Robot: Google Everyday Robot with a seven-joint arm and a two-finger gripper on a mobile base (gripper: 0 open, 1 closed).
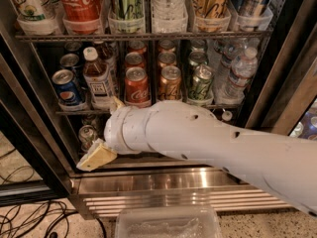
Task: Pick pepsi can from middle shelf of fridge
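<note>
The pepsi can (67, 89) is short and blue with a silver top. It stands at the left front of the middle shelf (74, 112) of the fridge (163, 182). My gripper (106, 130) is at the end of the big white arm, below and to the right of the can and in front of the shelf's edge. It is apart from the can. One cream finger (96, 156) points down-left and the other tip (116, 103) shows above the wrist, so the gripper is open and empty. The arm hides the lower shelf's middle.
Right of the pepsi can stand a brown bottle (99, 78), red Coca-Cola cans (137, 86), gold cans (170, 83), a green can (200, 82) and water bottles (240, 73). Tall cans fill the upper rack (143, 35). A clear plastic tub (168, 222) and cables (29, 217) lie on the floor.
</note>
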